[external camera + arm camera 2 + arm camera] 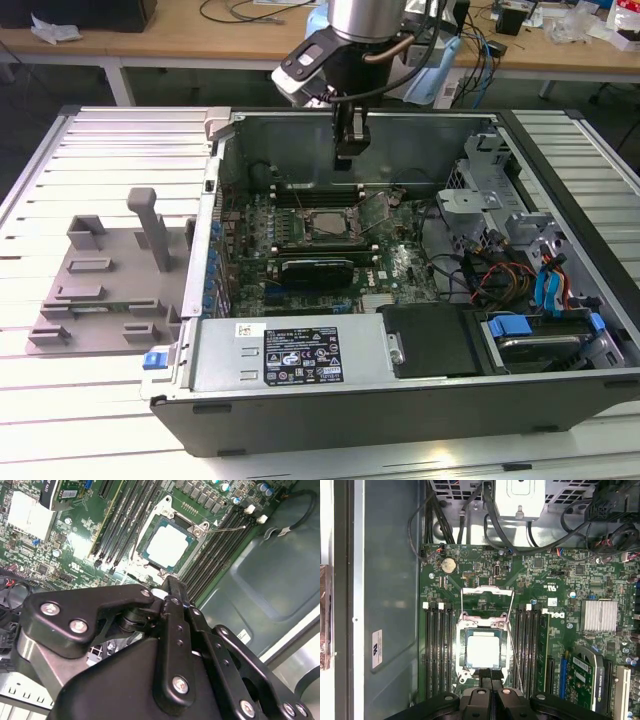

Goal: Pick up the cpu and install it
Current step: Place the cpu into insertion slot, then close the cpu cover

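Here, the cpu (483,650) lies flat in its socket on the green motherboard (545,580), inside an open computer case (300,365). The tool (350,155) hangs above the board, clear of the cpu, fingers pressed together and holding nothing.

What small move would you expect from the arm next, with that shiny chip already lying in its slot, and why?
Probably nudge the open metal frame down over the chip. The chip lies flat in its socket, the frame stands swung open beside it, and the gripper, shut and empty, hovers near the socket's edge.
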Controlling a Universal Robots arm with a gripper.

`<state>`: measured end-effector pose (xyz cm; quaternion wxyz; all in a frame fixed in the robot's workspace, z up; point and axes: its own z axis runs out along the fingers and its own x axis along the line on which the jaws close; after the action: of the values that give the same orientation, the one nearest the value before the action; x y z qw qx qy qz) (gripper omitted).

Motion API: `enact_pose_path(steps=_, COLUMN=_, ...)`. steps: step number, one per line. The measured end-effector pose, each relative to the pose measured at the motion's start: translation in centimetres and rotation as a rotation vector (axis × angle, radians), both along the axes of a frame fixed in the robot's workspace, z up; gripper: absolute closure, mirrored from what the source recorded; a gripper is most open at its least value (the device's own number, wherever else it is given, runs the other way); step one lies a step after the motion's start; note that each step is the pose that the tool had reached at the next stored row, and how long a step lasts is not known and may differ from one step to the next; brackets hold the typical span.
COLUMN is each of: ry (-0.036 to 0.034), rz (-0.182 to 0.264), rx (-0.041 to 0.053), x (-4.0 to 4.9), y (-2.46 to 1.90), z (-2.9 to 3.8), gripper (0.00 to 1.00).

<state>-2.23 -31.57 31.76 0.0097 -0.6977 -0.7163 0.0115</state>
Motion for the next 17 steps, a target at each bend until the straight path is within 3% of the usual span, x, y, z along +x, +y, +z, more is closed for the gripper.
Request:
enact_pose_path(steps=8, ry=0.0, rz=0.0, rx=-0.0001, x=0.07, y=0.0, z=0.07, gripper=0.89)
enact_pose_path(steps=13, ry=0.0, rz=0.0, rx=-0.0001, x=1.2, y=0.0, z=0.07, gripper=0.89)
enact_pose_path(steps=17, ry=0.0, rz=0.0, rx=-0.0006, x=3.01, y=0.0, z=0.05, gripper=0.89)
